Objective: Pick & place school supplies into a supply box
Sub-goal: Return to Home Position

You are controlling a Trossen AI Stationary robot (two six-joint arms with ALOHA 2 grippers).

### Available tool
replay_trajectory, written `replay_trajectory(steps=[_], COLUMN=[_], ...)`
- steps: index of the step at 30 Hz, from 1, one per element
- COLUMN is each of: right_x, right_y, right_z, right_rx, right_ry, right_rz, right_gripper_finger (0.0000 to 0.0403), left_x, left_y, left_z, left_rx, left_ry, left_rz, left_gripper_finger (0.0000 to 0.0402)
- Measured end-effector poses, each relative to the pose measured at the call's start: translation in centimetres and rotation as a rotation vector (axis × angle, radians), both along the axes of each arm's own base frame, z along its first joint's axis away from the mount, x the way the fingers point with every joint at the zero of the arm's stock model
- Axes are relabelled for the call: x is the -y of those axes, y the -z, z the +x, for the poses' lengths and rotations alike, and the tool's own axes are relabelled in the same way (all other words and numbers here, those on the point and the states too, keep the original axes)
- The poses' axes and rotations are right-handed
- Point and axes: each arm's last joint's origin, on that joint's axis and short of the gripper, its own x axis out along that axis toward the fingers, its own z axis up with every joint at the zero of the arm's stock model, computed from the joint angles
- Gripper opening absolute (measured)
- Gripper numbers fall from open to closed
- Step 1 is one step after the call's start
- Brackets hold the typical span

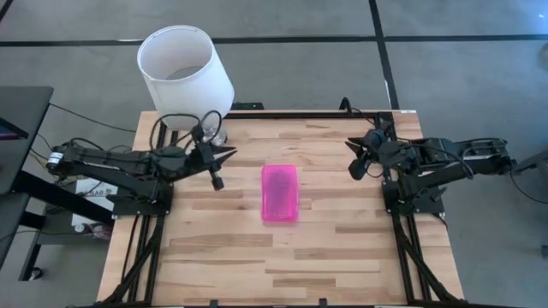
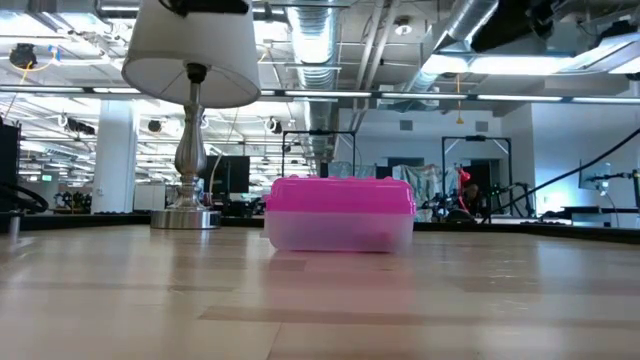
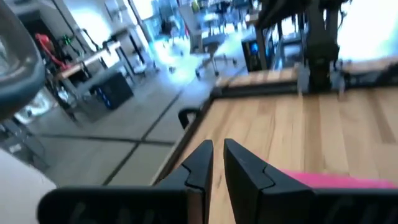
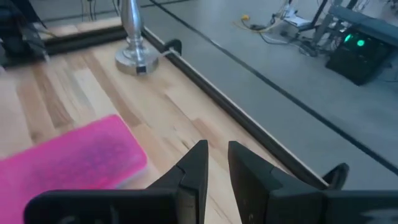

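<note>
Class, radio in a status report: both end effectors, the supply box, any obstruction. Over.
Left end effector nearly shut, empty, left side. Right end effector likewise, right side. Supply box closed, mid-table. Lamp at far corner, not in the way.

**Pink box shut at mid-table, arms drawn to the sides**

The supply box (image 1: 280, 193) lies flat near the middle of the wooden table (image 1: 342, 248), its pink lid on top and its long side running from the far edge toward the near edge. Nothing else lies on the boards around it. The left gripper (image 1: 228, 155) sits to the box's left, near the far edge, and well apart from it. The right gripper (image 1: 354, 162) sits to the box's right, also apart from it. A lamp (image 1: 184, 67) with a white shade stands at the table's far left corner, just behind the left gripper.
</note>
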Motion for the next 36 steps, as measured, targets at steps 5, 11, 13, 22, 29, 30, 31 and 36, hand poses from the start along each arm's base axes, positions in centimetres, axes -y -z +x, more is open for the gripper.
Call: replay_trajectory(steps=[5, 11, 13, 22, 29, 30, 31, 36], right_x=[-0.7, -1.0, -0.8, -0.3, -0.7, -0.7, -0.7, -0.9], right_y=[-0.1, -1.1, -1.1, 2.4, 6.5, 7.0, 7.4, 8.9], right_z=[0.0, -2.1, -3.0, -7.2, -7.5, -7.5, -7.4, -7.2], right_rx=[0.004, 0.094, 0.144, 0.511, 0.631, 0.642, 0.649, 0.685], right_ry=[-0.128, -0.267, -0.271, -0.342, -0.446, -0.454, -0.457, -0.474], right_rz=[0.050, 0.154, 0.153, 0.112, 0.136, 0.142, 0.151, 0.166], right_gripper_finger=[0.0058, 0.0058, 0.0058, 0.0058, 0.0058, 0.0058, 0.0058, 0.0058], left_x=[0.0, -0.6, -1.1, -3.2, -2.9, -2.9, -2.9, -2.8], left_y=[-1.3, -1.4, -1.1, 2.8, 5.7, 6.0, 6.5, 7.8], left_z=[-0.2, -1.6, -2.2, -5.0, -6.1, -6.3, -6.4, -7.3], left_rx=[0.050, 0.088, 0.098, 0.169, 0.270, 0.274, 0.276, 0.297], left_ry=[0.012, 0.231, 0.306, 0.257, 0.326, 0.321, 0.313, 0.299], left_rz=[0.029, -0.032, -0.045, -0.157, -0.204, -0.217, -0.232, -0.269], left_gripper_finger=[0.0034, 0.0034, 0.0034, 0.0034, 0.0034, 0.0034, 0.0034, 0.0034])
